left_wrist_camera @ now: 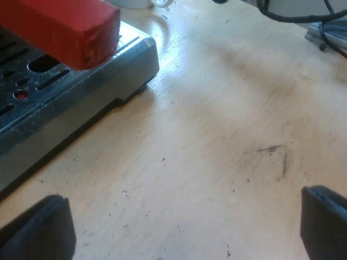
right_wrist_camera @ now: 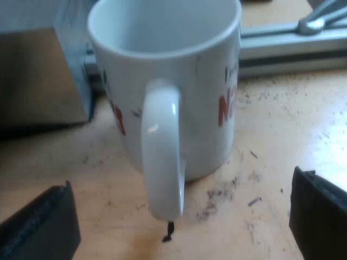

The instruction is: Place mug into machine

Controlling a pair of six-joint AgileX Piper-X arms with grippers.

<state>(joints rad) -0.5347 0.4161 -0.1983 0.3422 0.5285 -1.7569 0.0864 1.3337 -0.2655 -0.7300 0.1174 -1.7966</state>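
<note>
My left gripper [left_wrist_camera: 179, 230] is hovering low over the wooden table [left_wrist_camera: 217, 124], its two black fingers [left_wrist_camera: 38, 230] standing wide apart and holding nothing. Just ahead of it the espresso machine's drip tray [left_wrist_camera: 116, 67] is sitting on the table with its slotted metal grate facing up. The red end [left_wrist_camera: 65, 27] of the holder's handle is jutting out above that tray. My right gripper [right_wrist_camera: 181, 227] is hanging close over the table too, with its jaws spread open and empty. The white mug [right_wrist_camera: 168, 81], with red lettering on its wall, is standing upright on the bare table just ahead of this gripper, not in the machine. Its handle [right_wrist_camera: 162, 162] is pointing straight toward the gripper, and neither finger is touching it. Dark coffee specks [right_wrist_camera: 217, 195] are lying scattered round the mug's foot, and a metal rail [right_wrist_camera: 293, 46] is running along the table behind it.
</note>
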